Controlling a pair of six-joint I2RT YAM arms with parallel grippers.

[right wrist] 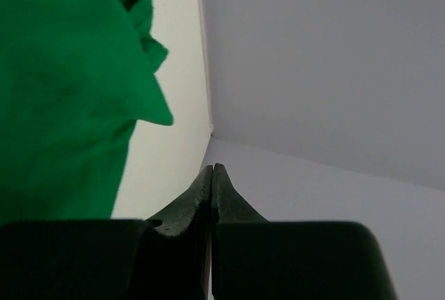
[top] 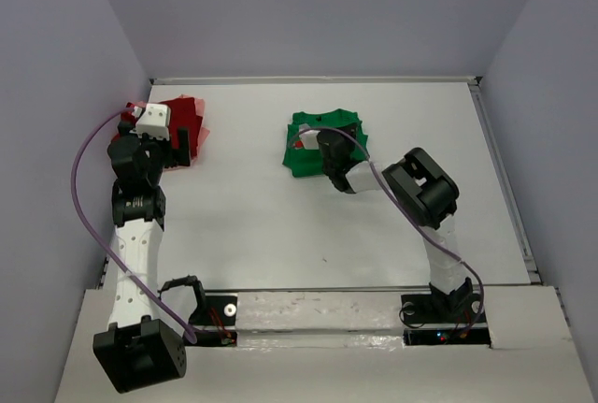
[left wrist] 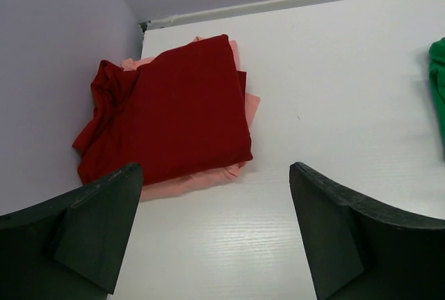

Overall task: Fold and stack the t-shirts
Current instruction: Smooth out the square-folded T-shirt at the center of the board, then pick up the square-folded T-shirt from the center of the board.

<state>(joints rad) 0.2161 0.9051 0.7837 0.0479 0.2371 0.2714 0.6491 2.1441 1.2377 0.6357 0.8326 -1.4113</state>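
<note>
green shirt: judged soft, light, limp; best pinched at a hem corner | right fingers: clenched, nothing held | left fingers: released, near red shirt

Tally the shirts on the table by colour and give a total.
Dark red shirt: 1
Pink shirt: 1
Green shirt: 1
Total: 3
</note>
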